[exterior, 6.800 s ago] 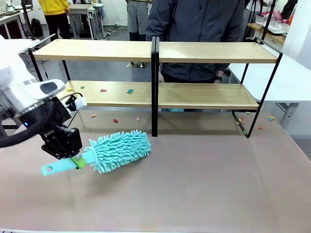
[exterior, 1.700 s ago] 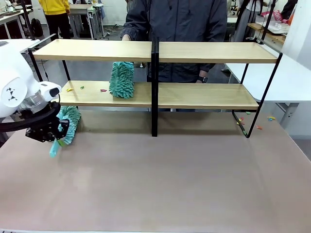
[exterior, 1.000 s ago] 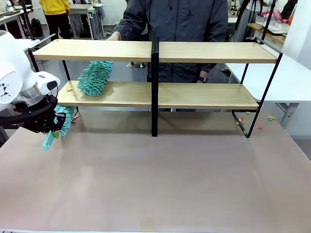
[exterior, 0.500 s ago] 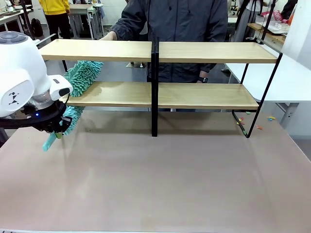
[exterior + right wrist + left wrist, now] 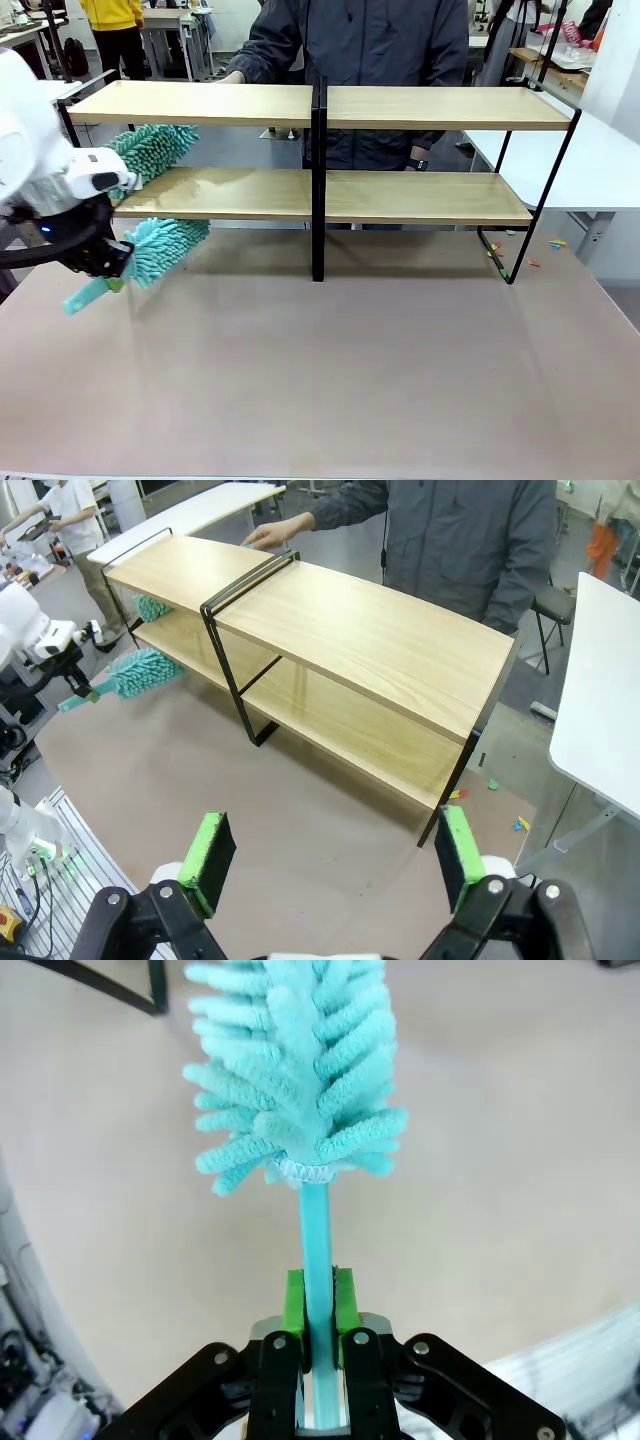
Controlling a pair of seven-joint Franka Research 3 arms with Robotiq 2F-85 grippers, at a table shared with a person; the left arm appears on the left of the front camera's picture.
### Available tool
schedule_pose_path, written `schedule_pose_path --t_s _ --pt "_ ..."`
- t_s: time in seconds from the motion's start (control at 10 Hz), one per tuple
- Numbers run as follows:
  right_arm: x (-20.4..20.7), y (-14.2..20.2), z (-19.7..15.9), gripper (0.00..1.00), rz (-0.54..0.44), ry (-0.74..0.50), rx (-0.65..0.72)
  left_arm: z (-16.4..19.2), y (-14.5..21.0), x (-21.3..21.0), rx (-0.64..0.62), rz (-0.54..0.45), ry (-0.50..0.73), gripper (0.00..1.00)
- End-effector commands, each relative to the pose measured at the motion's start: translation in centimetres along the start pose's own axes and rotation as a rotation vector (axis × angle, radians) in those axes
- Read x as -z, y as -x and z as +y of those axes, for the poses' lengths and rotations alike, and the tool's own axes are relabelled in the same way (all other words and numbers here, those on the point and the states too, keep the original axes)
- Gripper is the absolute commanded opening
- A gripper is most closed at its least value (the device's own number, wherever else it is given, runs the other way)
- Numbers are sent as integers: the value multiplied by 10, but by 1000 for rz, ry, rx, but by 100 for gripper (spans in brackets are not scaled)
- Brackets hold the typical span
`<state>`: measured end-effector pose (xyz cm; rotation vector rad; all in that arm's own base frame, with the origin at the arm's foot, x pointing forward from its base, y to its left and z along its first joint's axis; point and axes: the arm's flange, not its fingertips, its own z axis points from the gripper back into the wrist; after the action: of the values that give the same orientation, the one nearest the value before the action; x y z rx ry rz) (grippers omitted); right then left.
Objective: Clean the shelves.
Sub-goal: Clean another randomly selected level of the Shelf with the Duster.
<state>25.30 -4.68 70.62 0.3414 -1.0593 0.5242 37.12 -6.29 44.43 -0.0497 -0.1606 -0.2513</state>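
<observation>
Left claw [image 5: 319,1295] clamped on the handle of a turquoise chenille duster [image 5: 295,1070] near the two-tier light-wood, black-framed shelves [image 5: 400,108] standing on the brown table [image 5: 350,380]; right claw [image 5: 334,855] gapes wide, empty. The handle of a second duster [image 5: 150,150] is hidden.

Robotics lab, white worktables [image 5: 608,160], robot arm [image 5: 25,150]

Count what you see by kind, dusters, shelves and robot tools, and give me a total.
Dusters: 2, the lower duster and the upper duster
Shelves: 2
Tools: 2, left tool and right tool
Total: 6
</observation>
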Motion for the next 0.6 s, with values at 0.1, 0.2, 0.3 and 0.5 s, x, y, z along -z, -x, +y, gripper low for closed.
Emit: schedule_pose_path --t_s 0.1,0.2,0.3,0.5 --pt "0 -1 1 100 -8 -7 -1 45 112 -8 288 154 277 6" --pt "0 -1 1 100 -8 -7 -1 58 130 -17 438 170 376 6" --pt "0 -1 1 100 -8 -7 -1 68 144 -26 544 143 437 6" --pt "0 -1 1 100 -8 -7 -1 95 171 -50 661 -10 533 6"
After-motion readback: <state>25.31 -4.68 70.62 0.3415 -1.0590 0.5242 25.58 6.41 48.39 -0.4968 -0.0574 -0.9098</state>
